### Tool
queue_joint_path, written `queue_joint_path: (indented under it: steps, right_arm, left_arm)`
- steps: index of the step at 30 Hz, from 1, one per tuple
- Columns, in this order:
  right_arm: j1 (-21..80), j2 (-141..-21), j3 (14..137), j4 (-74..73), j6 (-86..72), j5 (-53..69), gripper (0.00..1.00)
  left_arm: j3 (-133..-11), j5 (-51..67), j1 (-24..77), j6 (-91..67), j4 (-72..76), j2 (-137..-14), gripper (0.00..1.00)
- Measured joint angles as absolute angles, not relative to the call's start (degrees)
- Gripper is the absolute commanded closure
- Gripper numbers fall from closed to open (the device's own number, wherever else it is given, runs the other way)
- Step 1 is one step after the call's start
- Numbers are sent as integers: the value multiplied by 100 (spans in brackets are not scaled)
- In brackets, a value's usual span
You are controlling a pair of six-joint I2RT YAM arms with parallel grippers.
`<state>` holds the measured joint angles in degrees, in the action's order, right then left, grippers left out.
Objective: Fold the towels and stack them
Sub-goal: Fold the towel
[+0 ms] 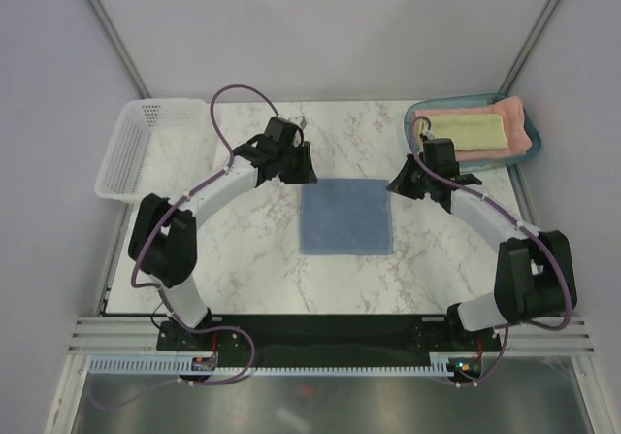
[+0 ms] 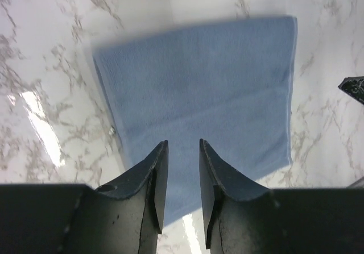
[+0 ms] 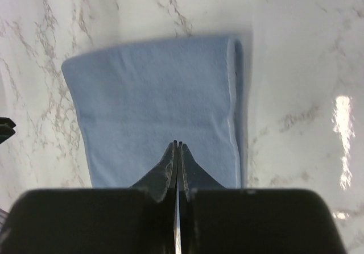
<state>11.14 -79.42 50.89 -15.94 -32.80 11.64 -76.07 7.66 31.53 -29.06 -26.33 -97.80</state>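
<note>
In the top view, the grey-blue towel (image 1: 345,217) lies flat as a neat square in the middle of the table (image 1: 243,250), between the two arms. The left gripper (image 1: 299,170) hangs at its far left corner and the right gripper (image 1: 406,183) just beside its far right corner. The pale-yellow towel (image 1: 471,128) lies folded on the salmon-pink towel (image 1: 514,112) in the teal tray (image 1: 419,114) at the far right, and a white basket (image 1: 146,148) stands at the far left. In the left wrist view, the left gripper (image 2: 183,143) has its fingers a little spread over the towel (image 2: 199,89), with nothing between them. In the right wrist view, the right gripper (image 3: 178,145) has its fingers pressed together and pinches nothing; one edge of the towel (image 3: 153,95) looks rounded and double, so I think it is already folded. The step in hand seems to be finishing this last towel. The next move probably calls for both grippers to pinch an edge, for one more fold or to carry it onto the stack in the tray.
</note>
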Motion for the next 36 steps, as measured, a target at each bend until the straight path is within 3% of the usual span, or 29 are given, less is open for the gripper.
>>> queue_joint_path:
  steps: [11,36]
  right_arm:
    - [1098,-9821,5437,-856,-3179,1476,100]
    - [1037,-9896,4950,-139,-2912,1288,99]
  left_arm:
    - [-8344,930,2591,-2563,-2287,-11592,68]
    - [-8556,1216,2375,-2390,-1925,-12127,67]
